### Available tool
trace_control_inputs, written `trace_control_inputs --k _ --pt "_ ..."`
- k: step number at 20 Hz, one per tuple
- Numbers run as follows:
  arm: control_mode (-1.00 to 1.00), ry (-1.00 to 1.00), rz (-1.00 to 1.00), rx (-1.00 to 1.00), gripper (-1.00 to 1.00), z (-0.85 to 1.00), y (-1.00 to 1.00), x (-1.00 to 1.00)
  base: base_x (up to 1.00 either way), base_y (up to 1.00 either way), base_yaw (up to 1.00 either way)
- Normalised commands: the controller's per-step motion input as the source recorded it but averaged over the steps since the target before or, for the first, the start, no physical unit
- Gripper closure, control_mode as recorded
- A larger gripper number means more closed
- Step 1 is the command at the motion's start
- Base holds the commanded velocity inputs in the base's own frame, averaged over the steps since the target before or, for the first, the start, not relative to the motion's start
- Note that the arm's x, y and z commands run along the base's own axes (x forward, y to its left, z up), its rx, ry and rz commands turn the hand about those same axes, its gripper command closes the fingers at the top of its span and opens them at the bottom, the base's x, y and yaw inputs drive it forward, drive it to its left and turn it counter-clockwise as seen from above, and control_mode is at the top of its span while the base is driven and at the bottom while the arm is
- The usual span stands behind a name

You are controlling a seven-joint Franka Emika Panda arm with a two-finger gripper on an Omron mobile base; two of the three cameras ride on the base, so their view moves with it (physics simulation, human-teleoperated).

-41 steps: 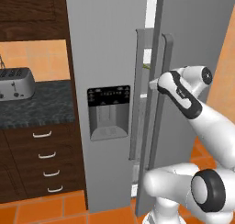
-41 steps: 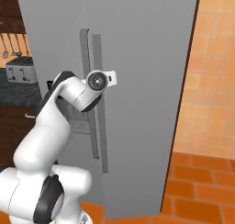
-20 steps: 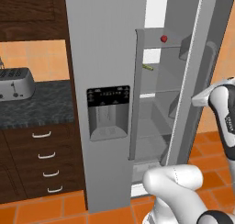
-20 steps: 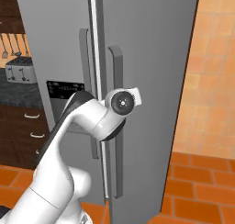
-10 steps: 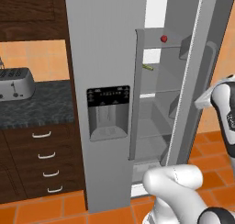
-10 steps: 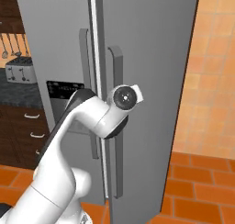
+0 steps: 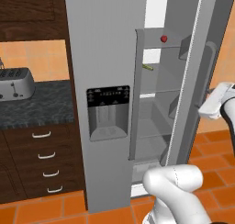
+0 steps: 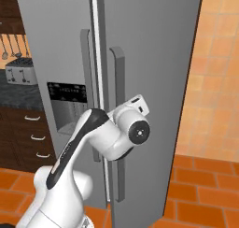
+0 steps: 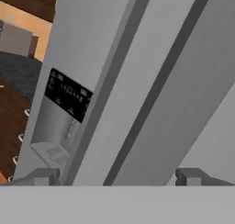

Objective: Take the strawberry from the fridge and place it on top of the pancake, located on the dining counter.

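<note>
The fridge (image 7: 105, 58) stands with its right door (image 7: 209, 30) swung partly open. On its top shelf sits the strawberry (image 7: 164, 38), small and red. My hand (image 7: 215, 103) hovers at the outer side of that door, near its long handle (image 8: 116, 124). In the hand view my gripper (image 9: 118, 177) is open; its fingertips (image 9: 46, 176) stand wide apart with nothing between them, facing the grey door surfaces and the black dispenser panel (image 9: 69, 97). The pancake and the dining counter are out of view.
A small yellow-green item (image 7: 148, 67) lies on the second fridge shelf. A black-topped counter (image 7: 36, 106) with a toaster (image 7: 16, 83) and dark drawers (image 7: 43, 161) stands left of the fridge. An orange tiled wall (image 8: 214, 73) rises to the right.
Two seconds ago the door was nearly shut with my hand at its handle; it has swung open. Since then my hand has drawn back a little, away from the door.
</note>
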Motion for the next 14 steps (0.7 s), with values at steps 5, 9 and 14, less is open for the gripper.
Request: trace_control_inputs --k 5,9,14 --pt "-1.0 0.06 0.02 0.0 -1.0 0.36 -0.14 -0.01 0.0 0.0 0.0" --pt "-1.0 0.06 -0.09 0.0 -1.0 0.06 -0.41 0.06 0.0 0.0 0.0" --pt "-1.0 -0.07 0.0 0.0 -1.0 0.29 -0.31 -0.95 0.0 0.0 0.0"
